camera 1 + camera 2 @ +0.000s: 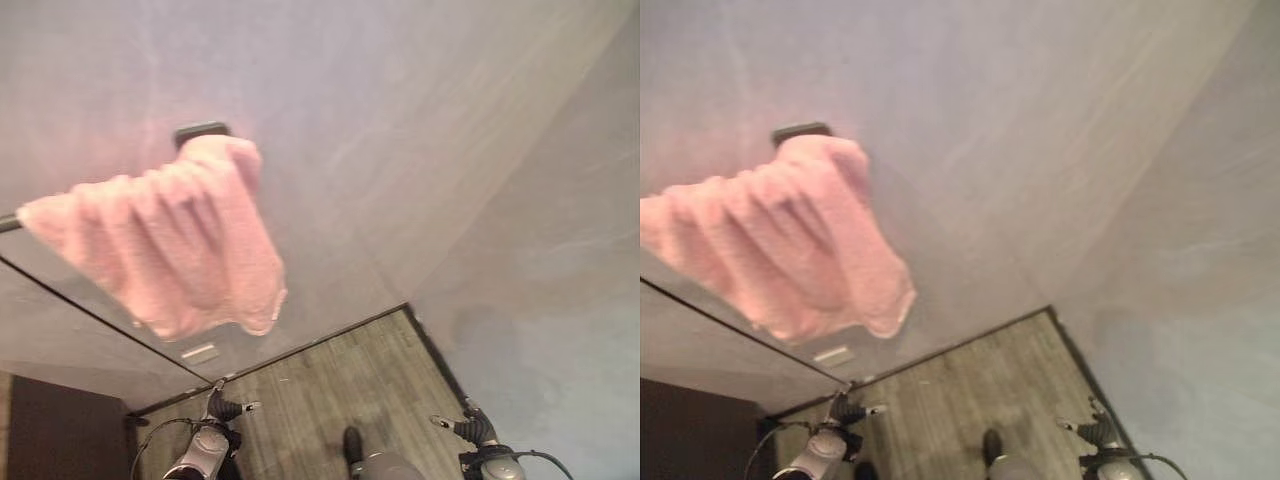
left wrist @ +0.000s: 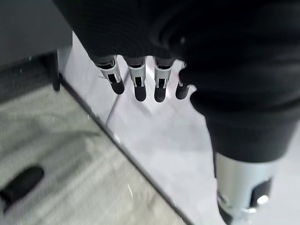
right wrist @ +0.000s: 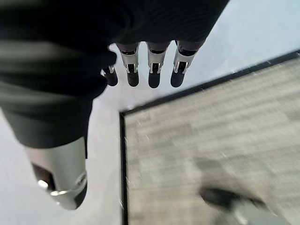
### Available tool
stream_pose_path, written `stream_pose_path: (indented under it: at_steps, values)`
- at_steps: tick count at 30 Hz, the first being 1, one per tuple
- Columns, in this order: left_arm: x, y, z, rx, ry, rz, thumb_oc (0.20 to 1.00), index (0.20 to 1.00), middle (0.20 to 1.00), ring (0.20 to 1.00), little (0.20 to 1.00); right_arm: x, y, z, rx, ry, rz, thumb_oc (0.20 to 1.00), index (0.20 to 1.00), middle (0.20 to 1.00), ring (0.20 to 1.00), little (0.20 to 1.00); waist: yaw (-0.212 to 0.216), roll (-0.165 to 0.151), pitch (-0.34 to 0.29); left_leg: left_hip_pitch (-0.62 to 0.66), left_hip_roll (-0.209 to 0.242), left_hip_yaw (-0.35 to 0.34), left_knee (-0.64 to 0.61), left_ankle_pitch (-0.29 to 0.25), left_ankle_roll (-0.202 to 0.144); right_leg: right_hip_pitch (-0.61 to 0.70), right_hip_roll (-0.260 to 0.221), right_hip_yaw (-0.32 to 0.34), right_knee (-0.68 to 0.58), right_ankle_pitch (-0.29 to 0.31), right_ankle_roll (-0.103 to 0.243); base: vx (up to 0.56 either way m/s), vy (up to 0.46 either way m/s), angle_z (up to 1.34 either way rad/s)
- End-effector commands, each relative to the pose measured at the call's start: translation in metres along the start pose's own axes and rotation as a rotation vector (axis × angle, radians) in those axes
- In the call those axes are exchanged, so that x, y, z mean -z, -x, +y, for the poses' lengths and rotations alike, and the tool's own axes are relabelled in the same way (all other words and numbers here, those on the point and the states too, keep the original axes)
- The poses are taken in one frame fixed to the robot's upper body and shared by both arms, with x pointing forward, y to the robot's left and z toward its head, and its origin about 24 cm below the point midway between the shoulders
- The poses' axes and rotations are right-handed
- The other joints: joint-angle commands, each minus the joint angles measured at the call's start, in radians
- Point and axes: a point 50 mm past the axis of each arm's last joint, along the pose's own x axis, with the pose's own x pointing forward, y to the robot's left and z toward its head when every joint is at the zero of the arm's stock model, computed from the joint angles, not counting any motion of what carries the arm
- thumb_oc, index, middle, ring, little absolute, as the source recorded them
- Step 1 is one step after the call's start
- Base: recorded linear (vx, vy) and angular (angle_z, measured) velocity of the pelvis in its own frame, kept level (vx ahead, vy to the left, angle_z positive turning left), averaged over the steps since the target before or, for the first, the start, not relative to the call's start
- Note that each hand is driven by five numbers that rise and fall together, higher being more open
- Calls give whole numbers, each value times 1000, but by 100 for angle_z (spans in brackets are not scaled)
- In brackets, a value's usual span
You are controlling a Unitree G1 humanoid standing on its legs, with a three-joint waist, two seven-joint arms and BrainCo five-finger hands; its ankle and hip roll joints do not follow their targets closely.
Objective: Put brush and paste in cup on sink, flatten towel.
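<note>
Left hand [image 2: 140, 79]: dark ribbed cover over back and wrist, silver fingers [image 2: 137, 82] with dark tips, silver thumb with a small screw. Right hand [image 3: 140, 65]: same dark ribbed cover, silver dark-tipped fingers [image 3: 153, 70], silver thumb.

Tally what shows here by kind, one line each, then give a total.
Bunched pink terry towel hanging on the wall: 1
Dark wall mount above the towel: 1
Robot hand, left and right, fingers straight, holding nothing: 2
Total: 4

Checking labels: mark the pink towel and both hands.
pink towel [image 1: 165, 245], left eye view, middle of the bunched cloth.
left hand [image 2: 136, 84], left wrist view, on a straight finger.
right hand [image 3: 154, 70], right wrist view, on a straight finger.
</note>
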Motion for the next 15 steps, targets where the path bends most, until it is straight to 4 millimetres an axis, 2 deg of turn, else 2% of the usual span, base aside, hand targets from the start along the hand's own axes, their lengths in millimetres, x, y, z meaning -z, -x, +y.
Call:
stream_pose_path:
  at_steps: [1,3,4,5,6,7,8,9,10,11,12,13,15]
  values:
    - [-17,-3,22,-44,-33,-125,1000,1000,1000,1000,1000,-51,-10,-7,42,-97,-184,1000,1000,1000,1000,1000,40,-34,19,-41,-45,-27,156,-79,62,-37,-199,68,125,143,92,-12,670,19]
    - [-24,-2,28,-58,-36,-184,1000,1000,1000,1000,1000,-74,-12,-9,52,-140,-271,1000,1000,1000,1000,1000,61,-28,33,-29,-56,-16,145,-81,76,-63,-197,-5,190,137,76,-41,473,11]
    - [-28,0,30,-58,-41,-217,1000,1000,1000,1000,1000,-81,-12,-12,55,-153,-302,1000,1000,1000,1000,1000,57,-24,34,-22,-68,-35,128,-73,77,-69,-150,22,201,113,69,31,278,11]
    - [-25,6,37,-59,-16,-242,1000,1000,1000,1000,1000,-95,-10,-22,72,-187,-369,1000,1000,1000,1000,1000,67,-23,34,2,-83,-53,99,-61,80,-65,-78,29,177,72,62,60,206,12]
    - [-27,9,41,-62,-17,-273,1000,1000,1000,1000,1000,-106,-8,-29,84,-192,-419,1000,1000,1000,1000,1000,76,-22,26,7,-87,-54,78,-55,80,-73,-57,8,158,59,55,48,142,21]
    - [-27,9,41,-62,-17,-272,1000,1000,1000,1000,1000,-106,-8,-29,84,-192,-418,1000,1000,1000,1000,1000,75,-21,26,10,-87,-55,76,-54,80,-71,-56,7,157,59,55,15,45,28]
    - [-30,11,46,-64,-22,-299,1000,1000,1000,1000,1000,-110,-7,-35,98,-194,-438,1000,1000,1000,1000,1000,81,-20,24,16,-89,-60,63,-50,81,-71,-42,-10,141,44,49,15,-12,34]
    - [-41,16,56,-61,-37,-380,1000,1000,1000,1000,1000,-123,-1,-48,101,-209,-516,1000,1000,1000,1000,1000,89,-26,26,16,-94,-82,53,-44,81,-58,-31,-8,102,40,49,14,-10,43]
    - [-41,17,56,-60,-37,-378,1000,1000,1000,1000,1000,-122,0,-48,101,-209,-515,1000,1000,1000,1000,1000,88,-26,26,18,-94,-83,52,-43,81,-55,-31,-10,100,40,49,5,-58,64]
    - [-52,22,67,-61,-61,-456,1000,1000,1000,1000,1000,-137,8,-67,104,-232,-599,1000,1000,1000,1000,1000,100,-39,21,11,-99,-106,40,-36,82,-24,-12,23,57,30,53,12,-50,58]
    - [-54,25,74,-62,-85,-481,1000,1000,1000,1000,1000,-145,11,-77,98,-230,-639,1000,1000,1000,1000,1000,111,-44,13,17,-95,-97,28,-32,78,-9,-18,1,40,31,56,12,-50,47]
    - [-54,25,74,-61,-84,-481,1000,1000,1000,1000,1000,-145,11,-77,97,-230,-639,1000,1000,1000,1000,1000,111,-44,13,19,-95,-97,26,-31,78,-7,-17,1,39,32,56,37,-41,16]
    - [-66,33,87,-44,-127,-563,1000,1000,1000,1000,1000,-154,18,-94,66,-205,-680,1000,1000,1000,1000,1000,123,-50,1,24,-93,-101,12,-23,69,16,-18,-11,9,35,60,57,-62,7]
